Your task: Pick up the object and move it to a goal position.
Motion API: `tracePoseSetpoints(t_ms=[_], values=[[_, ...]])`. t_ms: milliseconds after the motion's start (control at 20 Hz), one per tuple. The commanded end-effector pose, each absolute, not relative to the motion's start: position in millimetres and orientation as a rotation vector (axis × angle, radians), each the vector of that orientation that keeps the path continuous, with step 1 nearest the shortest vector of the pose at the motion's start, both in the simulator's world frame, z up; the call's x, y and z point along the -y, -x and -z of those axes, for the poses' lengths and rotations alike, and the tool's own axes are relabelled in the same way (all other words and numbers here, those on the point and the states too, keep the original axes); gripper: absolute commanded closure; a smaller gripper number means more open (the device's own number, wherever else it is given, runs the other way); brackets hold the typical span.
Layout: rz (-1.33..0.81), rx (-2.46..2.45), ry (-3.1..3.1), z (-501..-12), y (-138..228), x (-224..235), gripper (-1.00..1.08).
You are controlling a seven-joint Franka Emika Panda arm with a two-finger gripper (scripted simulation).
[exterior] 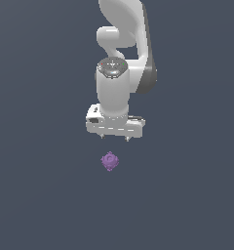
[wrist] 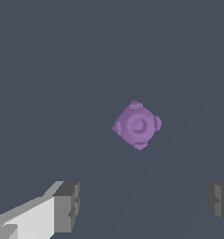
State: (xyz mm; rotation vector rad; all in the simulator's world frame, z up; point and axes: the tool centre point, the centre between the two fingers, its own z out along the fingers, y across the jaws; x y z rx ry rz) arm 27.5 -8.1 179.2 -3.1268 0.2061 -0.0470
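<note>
Object (exterior: 109,161) roundish, no long axis

Arm (exterior: 124,29) cut off at top edge, gripper (wrist: 142,205) fingers cropped in wrist view

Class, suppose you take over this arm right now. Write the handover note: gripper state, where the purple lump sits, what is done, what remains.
Gripper: open, empty, fingers spread wide apart.
Purple lump: lies alone on the dark surface, apart from the gripper; in the wrist view it sits beyond the fingers, not between them.
Done: nothing grasped yet.
Left: line up over the lump, lower, close on it, lift, carry it to the goal. No goal marker shows in either view.
</note>
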Motion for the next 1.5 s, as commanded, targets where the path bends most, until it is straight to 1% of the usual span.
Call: tracePoseSetpoints(t_ms=[0,850,1450], values=[[0.042,-0.286,3.118,-172.6,-30.9,9.9,-0.92],[0.005,-1.005,2.968,-110.2,-58.5,27.3,-0.92],[0.000,-1.219,2.895,-89.9,-65.4,32.8,-0.92]])
